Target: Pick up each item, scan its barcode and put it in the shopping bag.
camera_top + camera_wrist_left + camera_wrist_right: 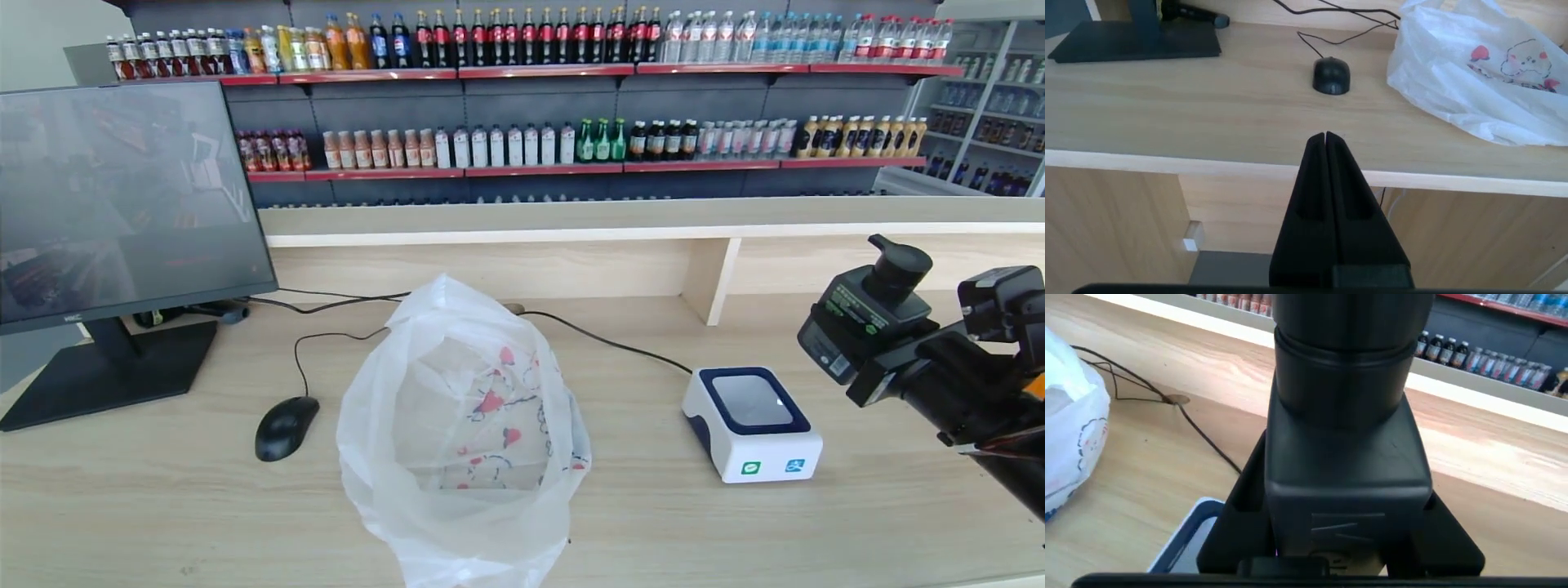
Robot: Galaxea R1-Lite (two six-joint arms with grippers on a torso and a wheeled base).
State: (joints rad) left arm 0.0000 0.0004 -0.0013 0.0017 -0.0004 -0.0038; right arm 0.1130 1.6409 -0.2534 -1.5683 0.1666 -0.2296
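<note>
Bottle [861, 322]: clamped in right gripper [878, 371], raised right of scanner [751, 416], likely to show its barcode.
Bag [457, 425]: open on counter [163, 506], ready to receive.
Left gripper [1325, 151]: closed, empty, near counter's front edge.

bag [367, 457]: translucent white, red print | scanner [751, 425]: white-navy | bottle [865, 318]: black

Black bottle [857, 322]: squarish body, round dark cap, pale label on its side. Tilted, cap up and away from the robot, clamped in the right gripper [886, 359] above the counter, right of the scanner.

Scanner [751, 420]: white box, dark blue frame around a sloped glass window, two small icons on front. Sits on the counter beside the bag.

Shopping bag [465, 425]: translucent white plastic, red-and-dark print, mouth open upward, mid-counter.
</note>
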